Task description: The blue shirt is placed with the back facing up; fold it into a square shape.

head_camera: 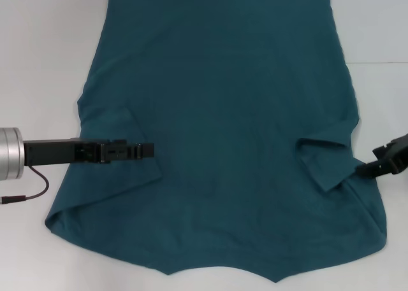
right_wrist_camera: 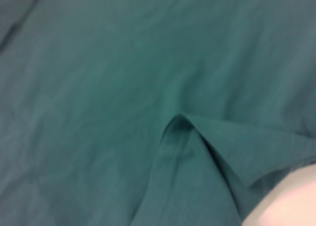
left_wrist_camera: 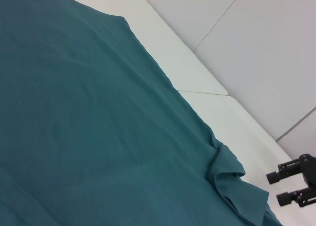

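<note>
Lying spread on the white table point(head_camera: 38, 62), the blue shirt point(head_camera: 217, 132) fills most of the head view, hem edge at the far side and collar end nearest the robot. Both sleeves are folded inward over the body: the left sleeve point(head_camera: 108, 170) lies as a flap at the shirt's left side, and the right sleeve point(head_camera: 325, 160) forms a creased flap at its right edge.

From the left, the left gripper point(head_camera: 150, 150) reaches across the left sleeve, its tip just over the fabric at the inner edge of that flap; whether its fingers are parted or closed cannot be told.

At the shirt's right edge, just beside the folded right sleeve, sits the right gripper point(head_camera: 366, 169). The left wrist view shows its 2 fingers point(left_wrist_camera: 279, 177) spread apart with nothing between them, off the cloth and over the table.
</note>
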Tool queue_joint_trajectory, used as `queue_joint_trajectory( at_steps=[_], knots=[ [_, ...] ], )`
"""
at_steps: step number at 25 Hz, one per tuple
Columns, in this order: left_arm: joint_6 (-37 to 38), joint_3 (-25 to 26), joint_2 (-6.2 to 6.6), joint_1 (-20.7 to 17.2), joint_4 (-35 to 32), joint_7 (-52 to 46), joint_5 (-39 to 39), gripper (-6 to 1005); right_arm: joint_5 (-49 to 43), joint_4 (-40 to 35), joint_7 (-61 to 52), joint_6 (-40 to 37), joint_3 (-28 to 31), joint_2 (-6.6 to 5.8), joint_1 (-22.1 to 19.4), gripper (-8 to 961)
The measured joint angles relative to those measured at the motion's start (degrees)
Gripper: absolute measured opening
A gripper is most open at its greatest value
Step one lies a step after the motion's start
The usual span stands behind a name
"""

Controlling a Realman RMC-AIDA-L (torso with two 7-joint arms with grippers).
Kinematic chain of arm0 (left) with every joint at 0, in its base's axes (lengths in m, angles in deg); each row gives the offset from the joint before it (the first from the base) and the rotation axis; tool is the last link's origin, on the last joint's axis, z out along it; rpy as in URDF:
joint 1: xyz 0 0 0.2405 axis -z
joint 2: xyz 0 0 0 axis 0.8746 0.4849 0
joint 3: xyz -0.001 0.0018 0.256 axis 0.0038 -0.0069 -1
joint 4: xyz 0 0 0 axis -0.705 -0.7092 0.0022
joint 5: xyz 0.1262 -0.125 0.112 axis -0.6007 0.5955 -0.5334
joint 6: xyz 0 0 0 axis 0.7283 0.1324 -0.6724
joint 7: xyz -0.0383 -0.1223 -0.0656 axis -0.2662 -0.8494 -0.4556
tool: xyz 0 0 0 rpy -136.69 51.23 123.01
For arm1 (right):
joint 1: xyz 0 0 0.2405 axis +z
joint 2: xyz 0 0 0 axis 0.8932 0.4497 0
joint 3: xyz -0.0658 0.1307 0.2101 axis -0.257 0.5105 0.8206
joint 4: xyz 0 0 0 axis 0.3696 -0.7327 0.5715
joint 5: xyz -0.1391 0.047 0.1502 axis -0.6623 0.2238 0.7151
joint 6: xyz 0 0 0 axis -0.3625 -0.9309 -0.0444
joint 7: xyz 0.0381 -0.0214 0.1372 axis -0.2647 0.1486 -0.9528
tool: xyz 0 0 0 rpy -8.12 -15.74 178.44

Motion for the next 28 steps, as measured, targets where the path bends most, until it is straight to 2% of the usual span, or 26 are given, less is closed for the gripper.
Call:
queue_joint_trajectory(
  at_steps=[5,12,20,24,28],
  knots=[
    [-0.18,0.00,-0.10,0.03,0.08,0.00,0.00,965,-3.62,-0.01,0.00,1.62,-0.14,1.45,0.24,667],
    [-0.24,0.00,-0.12,0.14,0.15,-0.01,0.05,966,-4.81,0.29,-0.59,4.80,-0.96,2.20,0.23,666],
    [-0.20,0.00,-0.11,0.17,0.23,-0.09,0.09,966,-7.11,0.28,-1.85,8.72,-1.97,4.06,0.18,656],
    [-0.22,-0.05,-0.11,0.23,0.23,-0.09,0.10,966,-7.10,-0.03,-1.86,7.83,-2.02,4.18,0.31,648],
    [-0.20,0.00,-0.11,0.23,0.21,-0.09,0.10,966,-7.19,-0.68,-2.36,5.67,-1.61,3.26,0.41,639]
  ],
)
